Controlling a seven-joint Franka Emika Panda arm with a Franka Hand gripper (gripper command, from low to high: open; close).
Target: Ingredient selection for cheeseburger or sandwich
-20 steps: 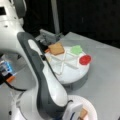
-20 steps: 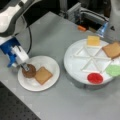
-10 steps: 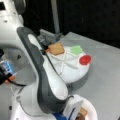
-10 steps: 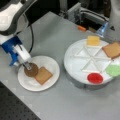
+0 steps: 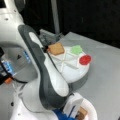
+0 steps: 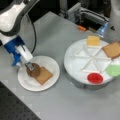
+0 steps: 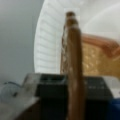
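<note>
So over on a front view's left, the blue and white gripper (image 6: 29,66) is down at the small round white plate (image 6: 51,64), fingers clamped on the dark-brown round patty (image 6: 34,71), which the wrist view shows edge-on (image 7: 73,62) between them. That patty sits tilted against the tan square toast slice (image 6: 44,75) lying flat on the plate, touching its left edge; the toast shows behind the patty in the wrist view (image 7: 96,62). Moving right, the big white divided tray (image 6: 75,53) holds the rest of the ingredients, each at its rim: yellow cheese square (image 6: 93,40) at the top, red tomato disc (image 6: 95,78) at the bottom, second tan toast slice (image 6: 112,49) further right, and green lettuce leaf (image 6: 114,70) below it. In a front view the arm hides most of the plate, but toast (image 5: 56,48), lettuce (image 5: 76,49) and tomato (image 5: 85,59) show.
</note>
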